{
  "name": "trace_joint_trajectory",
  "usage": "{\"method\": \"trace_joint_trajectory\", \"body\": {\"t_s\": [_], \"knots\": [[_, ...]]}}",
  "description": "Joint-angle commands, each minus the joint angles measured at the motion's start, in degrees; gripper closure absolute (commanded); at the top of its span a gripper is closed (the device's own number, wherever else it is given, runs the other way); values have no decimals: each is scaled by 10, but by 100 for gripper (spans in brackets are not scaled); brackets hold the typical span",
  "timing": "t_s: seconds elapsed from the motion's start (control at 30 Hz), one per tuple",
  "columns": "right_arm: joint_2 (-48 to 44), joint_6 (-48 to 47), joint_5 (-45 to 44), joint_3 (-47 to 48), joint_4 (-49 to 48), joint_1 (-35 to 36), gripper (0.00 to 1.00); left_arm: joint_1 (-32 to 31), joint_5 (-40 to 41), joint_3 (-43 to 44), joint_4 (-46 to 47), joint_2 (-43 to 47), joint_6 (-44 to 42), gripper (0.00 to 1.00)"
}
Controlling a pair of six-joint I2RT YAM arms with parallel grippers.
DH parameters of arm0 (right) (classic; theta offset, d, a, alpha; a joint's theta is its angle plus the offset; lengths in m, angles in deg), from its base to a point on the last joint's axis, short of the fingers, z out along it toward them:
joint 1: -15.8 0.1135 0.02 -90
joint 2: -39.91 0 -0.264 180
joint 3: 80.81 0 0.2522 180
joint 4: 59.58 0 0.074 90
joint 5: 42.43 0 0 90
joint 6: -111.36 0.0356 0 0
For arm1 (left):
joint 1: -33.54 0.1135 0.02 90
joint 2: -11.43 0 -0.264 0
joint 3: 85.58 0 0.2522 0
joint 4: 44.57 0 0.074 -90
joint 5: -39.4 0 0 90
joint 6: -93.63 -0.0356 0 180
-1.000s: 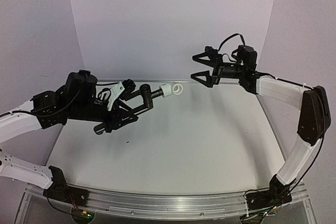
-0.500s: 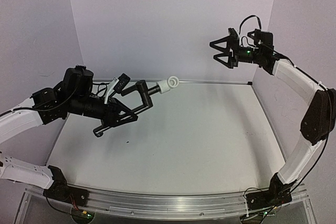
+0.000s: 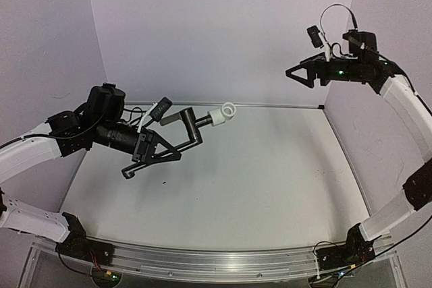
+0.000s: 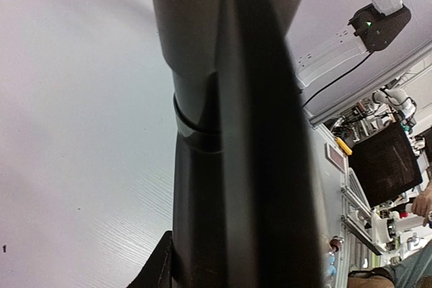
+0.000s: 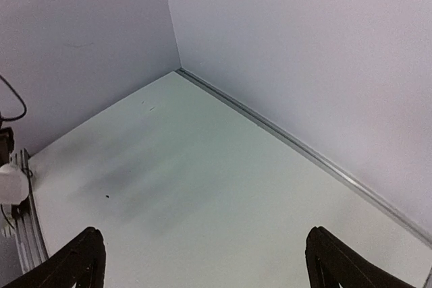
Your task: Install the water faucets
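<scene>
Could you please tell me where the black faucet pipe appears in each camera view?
Top external: black pipe, left of centre, raised and gripped by the left claw.
Left wrist: blurred dark column filling the centre.
Right wrist: not in it.
Shared landmark: the white table, visible in all three.

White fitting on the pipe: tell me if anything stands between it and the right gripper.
Nothing visible does. The white fitting sits on the end of the black pipe; the right gripper hangs open to its right, with only air between them.
</scene>
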Motion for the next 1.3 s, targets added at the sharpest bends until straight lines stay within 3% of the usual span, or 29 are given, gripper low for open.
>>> {"method": "trace_joint_trajectory", "body": {"t_s": [0.0,0.17,0.3,0.8,1.27], "knots": [[2,-225,7,88,171,24,2,5,-86,51,97,8,19,100],[6,-310,-80,105,269,145,2,4,-127,61,114,-5,35,100],[-41,-310,-93,54,227,210,2,4,-151,59,133,-10,43,100],[-52,-343,-59,37,135,273,2,4,-223,73,121,-45,35,100],[-15,-263,-24,42,133,334,15,4,-210,90,82,-60,-27,100]]}}
